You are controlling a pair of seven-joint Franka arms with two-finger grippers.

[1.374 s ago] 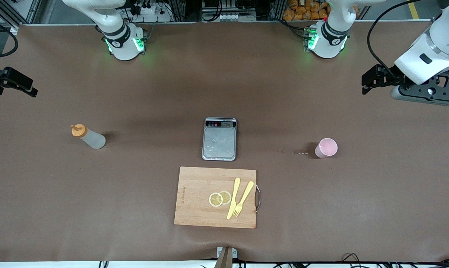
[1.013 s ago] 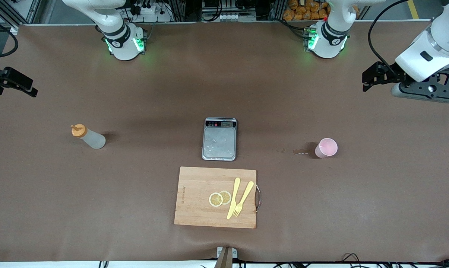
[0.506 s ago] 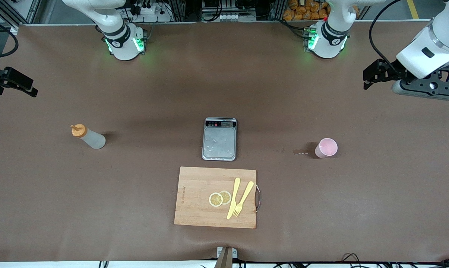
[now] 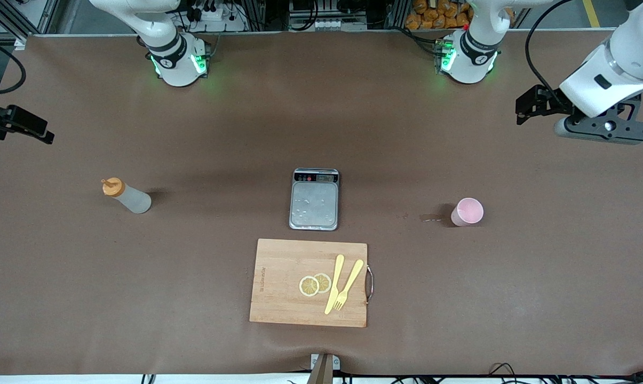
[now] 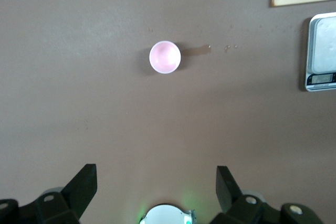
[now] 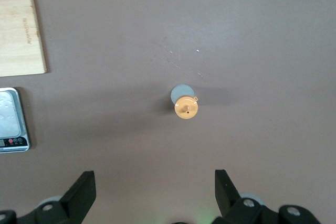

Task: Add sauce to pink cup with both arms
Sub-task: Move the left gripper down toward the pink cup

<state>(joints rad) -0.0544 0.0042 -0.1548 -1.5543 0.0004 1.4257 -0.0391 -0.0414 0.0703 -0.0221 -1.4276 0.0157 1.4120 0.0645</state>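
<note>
The sauce bottle (image 4: 126, 196), whitish with an orange cap, stands toward the right arm's end of the table; it also shows in the right wrist view (image 6: 185, 104). The pink cup (image 4: 467, 212) stands upright toward the left arm's end; it also shows in the left wrist view (image 5: 165, 56). My left gripper (image 5: 155, 182) is open and empty, high over the table near the left arm's end (image 4: 598, 127), apart from the cup. My right gripper (image 6: 154, 187) is open and empty, high up at the right arm's end (image 4: 14, 121), mostly outside the front view.
A grey scale (image 4: 314, 199) sits mid-table between bottle and cup. Nearer the front camera lies a wooden cutting board (image 4: 278, 288) with lemon slices (image 4: 315, 284), a yellow knife (image 4: 334, 284) and a yellow fork (image 4: 349, 284). The arms' bases (image 4: 178, 58) stand along the table's back edge.
The left arm's hand has drifted a little higher in the front view. The right arm's hand has shifted slightly at the table's end. Bottle and cup have not moved.
</note>
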